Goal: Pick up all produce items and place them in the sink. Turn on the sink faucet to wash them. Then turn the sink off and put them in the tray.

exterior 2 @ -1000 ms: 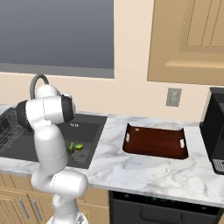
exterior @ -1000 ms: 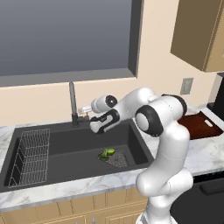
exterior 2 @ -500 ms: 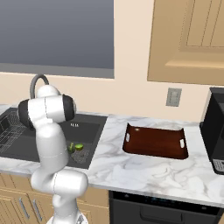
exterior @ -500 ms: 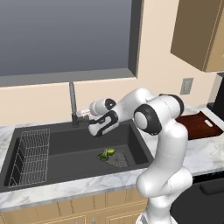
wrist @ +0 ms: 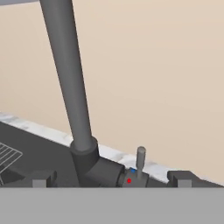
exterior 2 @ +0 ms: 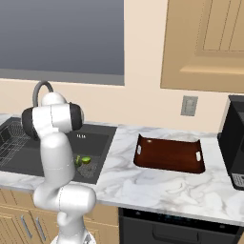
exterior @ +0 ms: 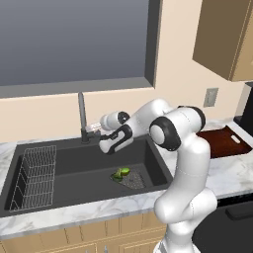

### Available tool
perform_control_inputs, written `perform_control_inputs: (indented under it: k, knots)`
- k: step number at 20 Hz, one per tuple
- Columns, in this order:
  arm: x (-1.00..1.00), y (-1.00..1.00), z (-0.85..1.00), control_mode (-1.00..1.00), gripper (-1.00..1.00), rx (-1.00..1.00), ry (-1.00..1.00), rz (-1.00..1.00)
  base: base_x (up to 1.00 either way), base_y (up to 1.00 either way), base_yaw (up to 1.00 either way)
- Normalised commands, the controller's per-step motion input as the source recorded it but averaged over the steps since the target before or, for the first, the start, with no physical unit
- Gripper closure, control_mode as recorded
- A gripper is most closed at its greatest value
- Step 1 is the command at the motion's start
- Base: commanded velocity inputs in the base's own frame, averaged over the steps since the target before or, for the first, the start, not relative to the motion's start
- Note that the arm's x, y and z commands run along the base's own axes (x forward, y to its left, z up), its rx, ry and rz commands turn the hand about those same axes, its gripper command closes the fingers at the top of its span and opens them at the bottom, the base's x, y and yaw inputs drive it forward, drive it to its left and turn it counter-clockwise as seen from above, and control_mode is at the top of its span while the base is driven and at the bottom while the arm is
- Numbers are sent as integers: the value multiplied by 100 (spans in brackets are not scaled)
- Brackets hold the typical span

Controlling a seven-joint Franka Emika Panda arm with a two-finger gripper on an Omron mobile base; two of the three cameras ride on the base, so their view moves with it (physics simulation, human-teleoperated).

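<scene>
Marble-countered kitchen, two-finger gripper (wrist: pixel 111 180) spread wide and empty at the tall dark metal faucet (exterior: pixel 82 118).
Green produce (exterior: pixel 121 173) lies on the black sink's (exterior: pixel 74 170) drain; its side lever (wrist: pixel 140 160) stands upright.

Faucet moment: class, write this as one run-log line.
phase: reaching faucet lever | gripper: open, empty | produce: in sink | tray: bare

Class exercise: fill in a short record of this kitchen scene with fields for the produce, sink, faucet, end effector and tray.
produce: green items lying in the sink by the mesh drain
sink: black basin, wire rack at one end
faucet: upright, small lever at its base
end effector: open, close to the faucet base, holding nothing
tray: reddish-brown, on the counter, nothing on it
</scene>
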Motion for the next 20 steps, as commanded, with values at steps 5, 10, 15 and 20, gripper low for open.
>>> perform_control_inputs:
  k: [5, 10, 15, 20]
  knots:
    - [0, -24, 0, -100, -100, 0, 0, 1, 0, 0, 0]
    - [0, -25, 0, -100, -100, 0, 0, 1, 0, 0, 0]
    - [11, -9, 0, -100, -100, 0, 0, 0, 0, 0, 0]
    - [20, -3, 0, -100, -100, 0, 0, 2, 0, 0, 0]
